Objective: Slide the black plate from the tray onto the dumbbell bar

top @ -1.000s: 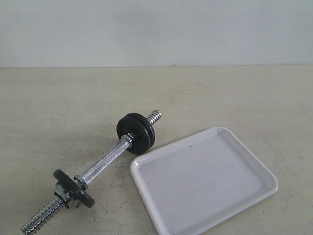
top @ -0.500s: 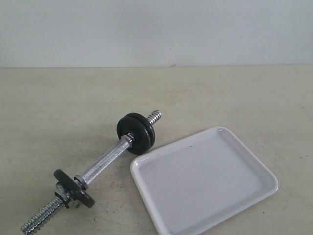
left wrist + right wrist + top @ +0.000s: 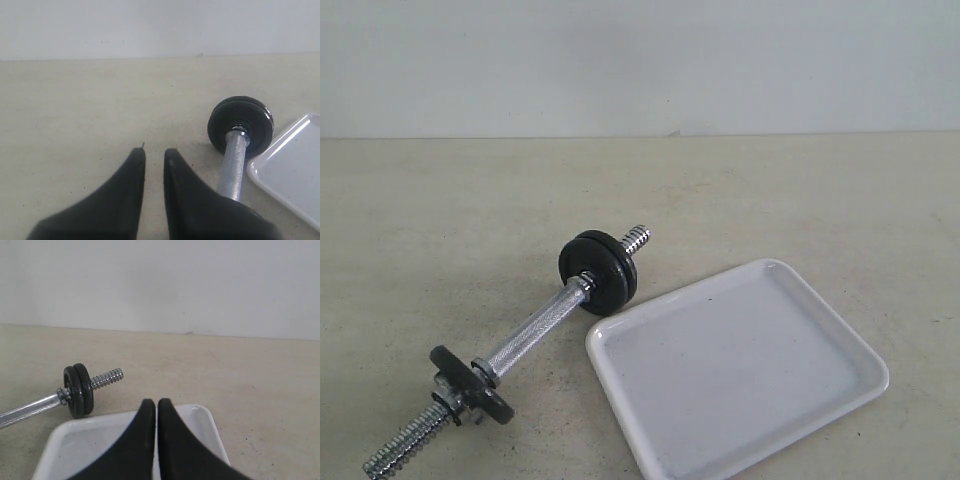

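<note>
Tray bare; black plate seems already on dumbbell bar's far end, against another disc; left end effector and right end effector closed, empty; task looks done; next, just keep clear.

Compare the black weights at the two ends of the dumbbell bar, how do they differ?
The far-end weights, beside the tray, are two discs pressed together; the near-end weight looks like one disc. Past the far-end weights only a short threaded stub shows; past the near-end weight, a longer one. Both are black, round and on the dumbbell bar.
</note>
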Controlling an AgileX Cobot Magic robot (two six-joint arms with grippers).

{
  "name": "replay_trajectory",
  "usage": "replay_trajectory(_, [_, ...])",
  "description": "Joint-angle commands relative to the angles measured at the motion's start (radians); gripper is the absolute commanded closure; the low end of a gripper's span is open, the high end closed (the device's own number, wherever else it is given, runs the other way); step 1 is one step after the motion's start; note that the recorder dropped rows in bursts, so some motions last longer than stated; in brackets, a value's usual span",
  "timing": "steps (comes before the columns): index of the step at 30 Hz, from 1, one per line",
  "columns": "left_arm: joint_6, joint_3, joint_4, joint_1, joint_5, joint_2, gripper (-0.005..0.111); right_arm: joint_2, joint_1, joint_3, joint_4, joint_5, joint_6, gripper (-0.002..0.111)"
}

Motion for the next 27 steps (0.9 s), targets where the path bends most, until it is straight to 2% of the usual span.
replay_trajectory(1, [0.006,0.005,0.001,-0.002,-0.004,-0.019,0.093,-0.006,-0.003,-0.001,-0.005,0.008,0.005,0.108])
replay_trajectory(4, [0.006,0.005,0.001,0.021,0.002,-0.085,0.093,-0.036,-0.003,-0.001,-0.005,0.003,0.005,0.108])
replay_trajectory(15, [0.006,0.005,0.001,0.291,0.003,-0.337,0.093,-0.158,-0.005,-0.001,-0.005,0.006,0.005,0.108])
replay_trajectory(19, [0.006,0.005,0.001,0.379,0.003,-0.394,0.093,-0.158,-0.053,-0.001,-0.005,0.013,0.005,0.108])
replay_trajectory(27, [0.006,0.005,0.001,0.482,-0.037,-0.460,0.093,-0.158,-0.062,-0.001,-0.005,0.000,0.006,0.108])
